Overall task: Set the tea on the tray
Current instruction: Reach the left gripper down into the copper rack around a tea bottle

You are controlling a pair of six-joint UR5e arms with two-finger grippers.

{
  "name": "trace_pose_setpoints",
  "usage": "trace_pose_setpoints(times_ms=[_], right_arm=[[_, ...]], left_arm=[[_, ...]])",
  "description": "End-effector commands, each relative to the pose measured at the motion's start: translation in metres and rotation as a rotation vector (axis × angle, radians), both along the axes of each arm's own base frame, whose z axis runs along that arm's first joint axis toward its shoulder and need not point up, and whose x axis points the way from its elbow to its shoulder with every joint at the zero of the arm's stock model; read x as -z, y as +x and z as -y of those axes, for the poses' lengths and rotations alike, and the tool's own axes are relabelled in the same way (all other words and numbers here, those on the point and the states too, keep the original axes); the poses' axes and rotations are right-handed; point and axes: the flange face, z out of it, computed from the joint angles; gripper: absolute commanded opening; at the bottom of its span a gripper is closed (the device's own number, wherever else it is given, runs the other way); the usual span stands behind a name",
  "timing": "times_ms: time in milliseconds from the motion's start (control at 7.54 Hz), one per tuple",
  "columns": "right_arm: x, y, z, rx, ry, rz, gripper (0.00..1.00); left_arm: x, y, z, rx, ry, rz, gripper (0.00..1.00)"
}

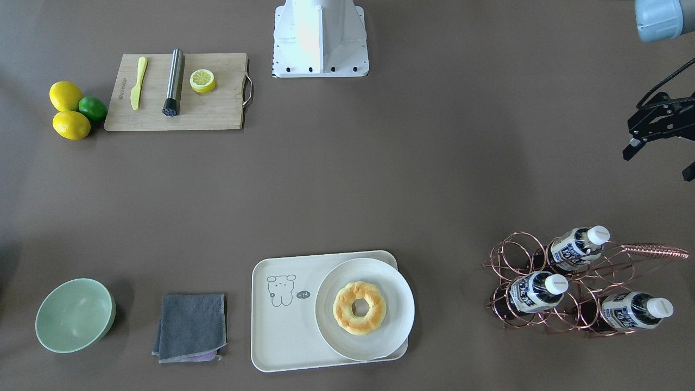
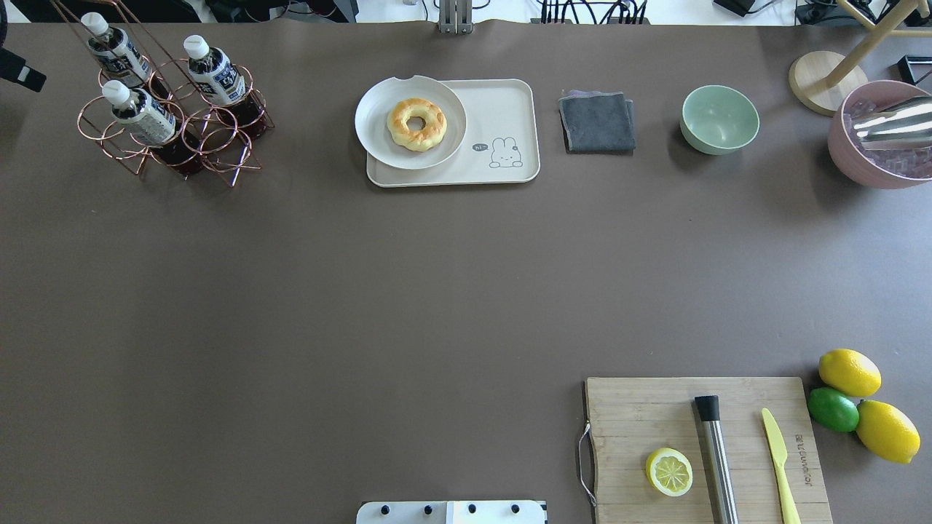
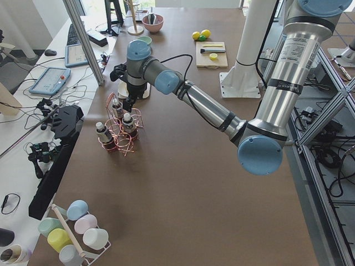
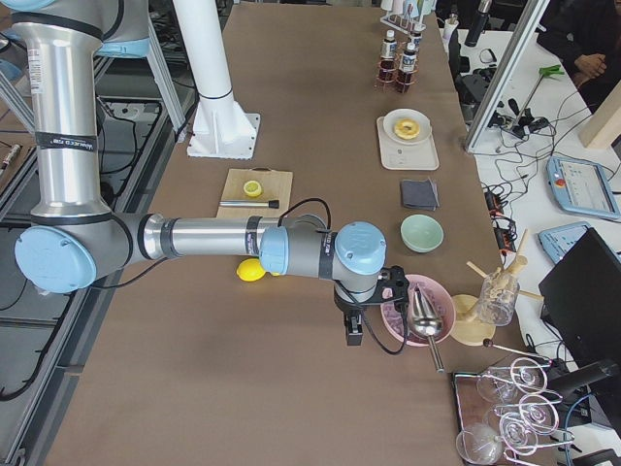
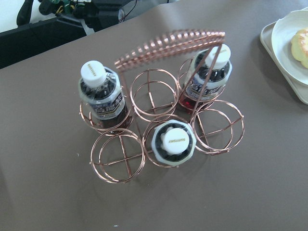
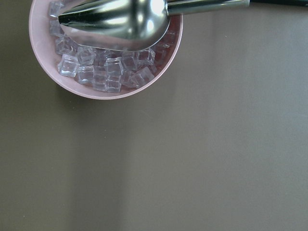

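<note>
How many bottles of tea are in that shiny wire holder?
3. In the copper wire rack, one clear plastic tea bottle fills a corner ring, another the far corner of that row, the third the other row's middle ring. None looks hidden.

In the overhead view we see three tea bottles [image 2: 138, 116] standing in a wire rack [image 2: 218, 145] at the upper left of the frame. Right of it, top middle, the tray [image 2: 502, 109] holds a plate [image 2: 375, 124] on its left part, with a donut [image 2: 416, 124] on it. Further right lie a cloth [image 2: 597, 122], then a bowl [image 2: 719, 119]. At the lower right a cutting board [image 2: 641, 415] carries a lemon half [image 2: 669, 471], a rod [image 2: 717, 466] and a knife [image 2: 780, 466].
</note>
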Motion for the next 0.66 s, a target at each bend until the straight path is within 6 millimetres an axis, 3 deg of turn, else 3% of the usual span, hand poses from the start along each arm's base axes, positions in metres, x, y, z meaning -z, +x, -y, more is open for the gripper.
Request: trace_pose_setpoints(times_ms=[0, 133, 531], right_arm=[[-0.01, 0.0, -0.009, -0.002, -0.018, 0.002, 1.0], [-0.012, 0.001, -0.012, -0.004, -0.022, 0.003, 1.0], [-0.014, 0.005, -0.016, -0.014, -0.027, 0.005, 1.0]], left_arm=[[0.031, 0.039, 0.003, 0.157, -0.1, -0.006, 0.97], [0.024, 0.063, 0.003, 0.131, -0.11, 0.011, 0.97], [-0.034, 0.081, 0.028, 0.152, -0.091, 0.043, 0.98]])
